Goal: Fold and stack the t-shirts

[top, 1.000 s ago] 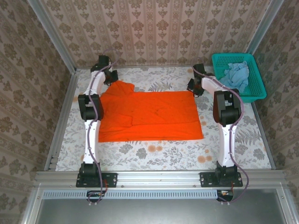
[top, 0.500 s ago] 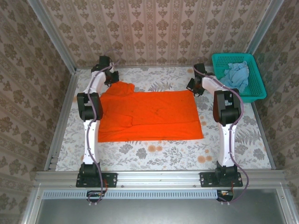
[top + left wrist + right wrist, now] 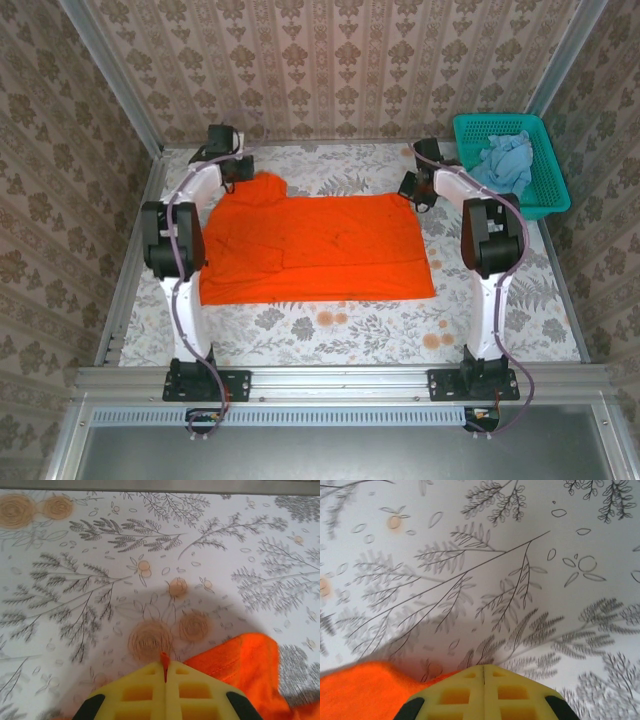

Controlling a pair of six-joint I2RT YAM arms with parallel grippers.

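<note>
Gripping only a sliver of the orange t-shirt (image 3: 320,250) spread flat on the table (image 3: 330,325), the left hand (image 3: 165,667) is clamped at one far corner. The right hand (image 3: 484,667), closed at the other, may hold nothing. Lifting could let cloth slip, skewing the fold.

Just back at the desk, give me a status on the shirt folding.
Left end effector shut, pinching edge of orange t-shirt. Right end effector shut beside its far corner, grip unclear. Blue t-shirt in basket. Nothing blocking.
</note>
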